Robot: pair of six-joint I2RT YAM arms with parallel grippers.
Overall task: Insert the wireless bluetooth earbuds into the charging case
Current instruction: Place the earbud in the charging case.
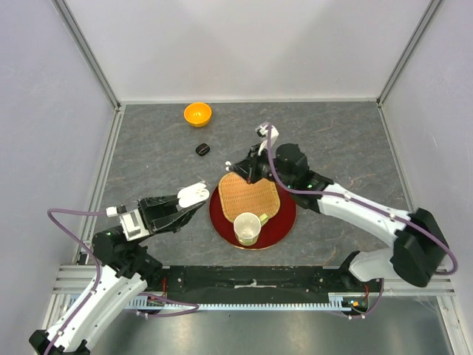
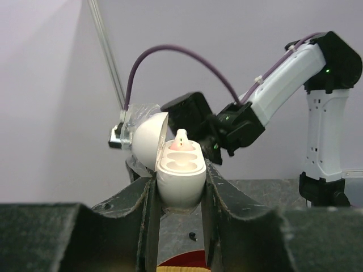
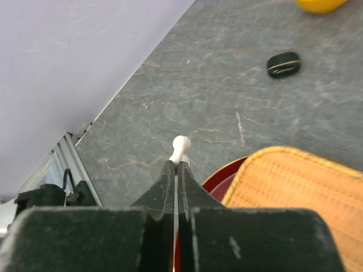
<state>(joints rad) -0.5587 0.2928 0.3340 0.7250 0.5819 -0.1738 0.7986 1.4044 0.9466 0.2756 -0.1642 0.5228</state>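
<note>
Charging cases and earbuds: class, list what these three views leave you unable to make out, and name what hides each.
Left wrist: white case, seen nearly edge-on; its rim hides the sockets' insides.
Right wrist: black case is closed, so its contents are hidden.
Top: cup, too small to tell whether anything lies inside.

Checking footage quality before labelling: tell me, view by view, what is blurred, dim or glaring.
Top external: even light, soft shadows on the table, nothing blurred. Left wrist: the white charging case is sharp and bright, the left fingers dark and soft. Right wrist: the white earbud is sharp, the right fingers dark.
</note>
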